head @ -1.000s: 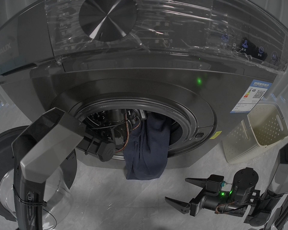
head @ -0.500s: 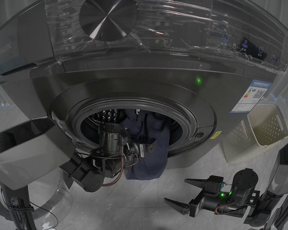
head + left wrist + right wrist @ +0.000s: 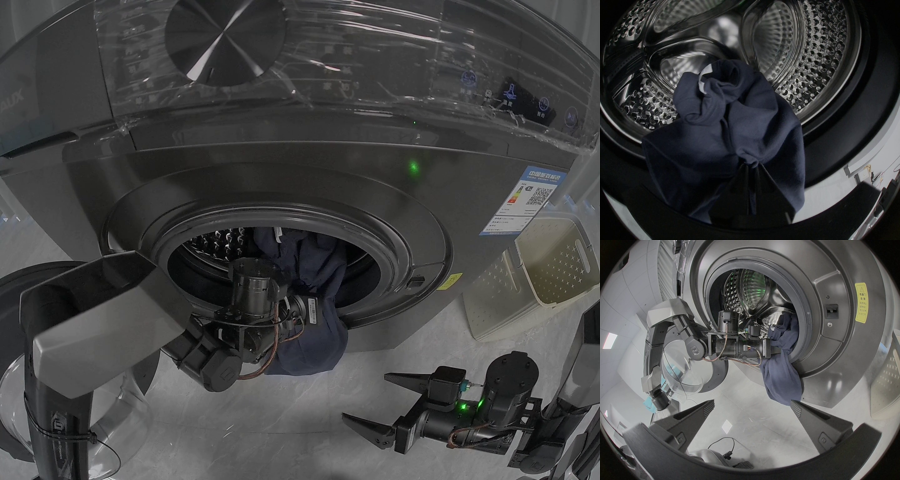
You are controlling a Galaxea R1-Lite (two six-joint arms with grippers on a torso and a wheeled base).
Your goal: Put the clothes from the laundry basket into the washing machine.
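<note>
1. Nearest, at 5 o'clock in the head view, the right gripper [image 3: 366, 395] hangs low over the pale floor [image 3: 250, 431], its black fingers spread wide and holding nothing, well apart from the machine's opening
2. Near the lower middle of that round opening, the left gripper [image 3: 752, 167] is pinched tight on a fold of the dark navy cloth garment [image 3: 310, 353]
3. The garment straddles the opening's lower lip. Its tail droops outside toward 6 o'clock and its bunched top lies just inside, so its long axis runs from 6 to 12
4. Beyond it, the perforated steel drum [image 3: 803, 47] of the grey front-loading washing machine [image 3: 281, 169] lies straight ahead of the left gripper. By my judgement the left arm, far nearer, should carry the cloth deeper before letting go
5. At 3 o'clock, the cream perforated plastic laundry basket [image 3: 556, 262] stands upright beside the machine
</note>
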